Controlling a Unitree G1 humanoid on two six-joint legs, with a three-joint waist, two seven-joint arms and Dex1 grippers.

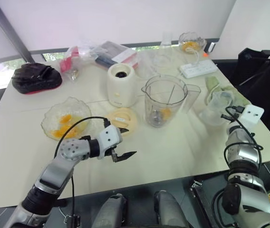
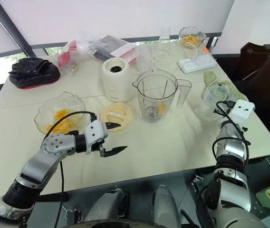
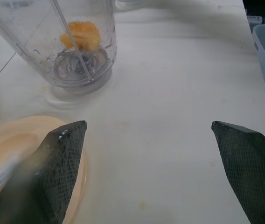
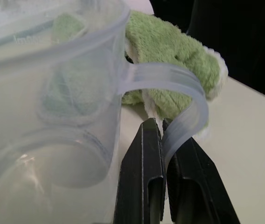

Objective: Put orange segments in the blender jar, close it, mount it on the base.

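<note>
Loading continues: left gripper (image 1: pixel 123 156) gapes empty near the lid (image 1: pixel 123 118); right gripper (image 4: pixel 163 140) closed; fetch more orange segments (image 1: pixel 61 124) for the blender jar (image 1: pixel 163 100).

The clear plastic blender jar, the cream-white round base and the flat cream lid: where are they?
clear plastic blender jar (image 1: pixel 163 102), left eye view, front wall.
cream-white round base (image 1: pixel 120 88), left eye view, side.
flat cream lid (image 1: pixel 124 119), left eye view, top.

Both arms (image 1: pixel 54 175) are silver-grey metal with black joints and looping black cables. Each wrist carries a white boxy camera housing (image 1: pixel 252 114) with a cable plugged in. The fingers (image 3: pixel 60 168) are black, wedge-shaped, their inner faces finely cross-hatched
</note>
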